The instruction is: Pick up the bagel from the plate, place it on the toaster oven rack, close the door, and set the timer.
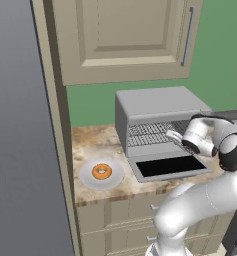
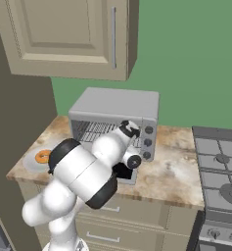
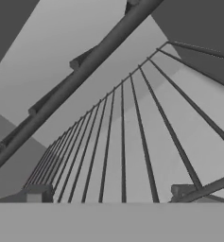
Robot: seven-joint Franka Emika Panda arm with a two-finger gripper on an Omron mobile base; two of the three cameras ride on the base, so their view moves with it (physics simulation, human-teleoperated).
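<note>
The pincer (image 3: 108, 194) is spread wide, nothing between its two dark tips, which rise cut off at the bottom of the hand view. In the left base view the pincer sits at the mouth of the toaster oven (image 1: 160, 107), right of centre frame; its fingers there are too small to make out. In the right base view the white arm (image 2: 88, 171) hides most of the oven cavity and the lowered door (image 1: 170, 167).

The toaster oven rack (image 3: 132, 142) is a grid of thin, dark grey, parallel bars fanning out across the hand view, crossed by one thicker dark bar running diagonally.

The bagel (image 1: 101, 171), a small orange-brown ring, lies at the middle of the plate (image 1: 87, 177), a flat, round, pale dish at lower left of centre in the left base view. The plate rests on the mottled, stone-patterned surface (image 1: 90, 142), just beside the door's dark glass pane. The right base view shows the bagel partly covered by the arm.
</note>
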